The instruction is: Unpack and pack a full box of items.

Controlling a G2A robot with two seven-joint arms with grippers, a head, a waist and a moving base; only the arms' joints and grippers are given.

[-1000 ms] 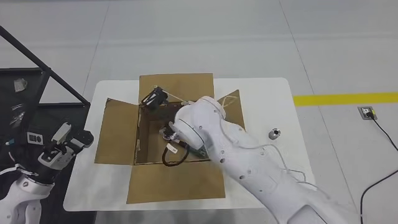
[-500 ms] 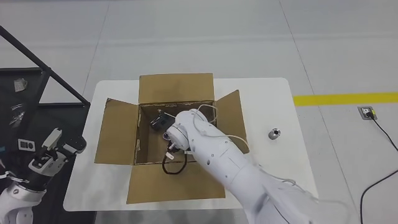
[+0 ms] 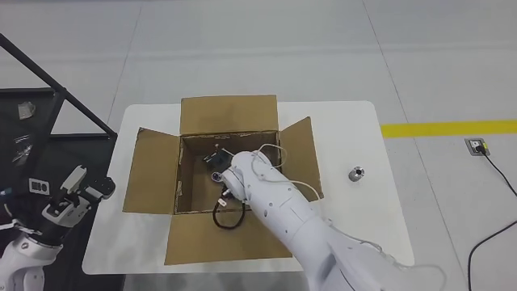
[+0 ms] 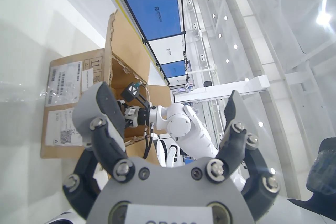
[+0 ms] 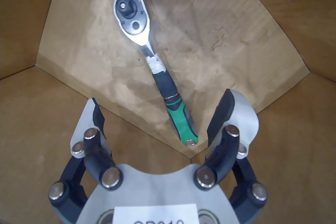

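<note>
An open cardboard box stands in the middle of the white table, all flaps folded out. On its floor lies a ratchet wrench with a chrome head and a green and black handle. My right gripper hangs open inside the box just above the handle end, one finger on each side, touching nothing. From above, its wrist is down inside the box near the middle. My left gripper is open and empty off the table's left edge, facing the box's side.
A small metal piece stands on the table to the right of the box. A dark rack holding small items is beyond the table's left side. The right arm leans over the box's front part.
My right gripper has come down from above the opening into the box. The left gripper has shifted slightly beside the table's left edge, still open.
</note>
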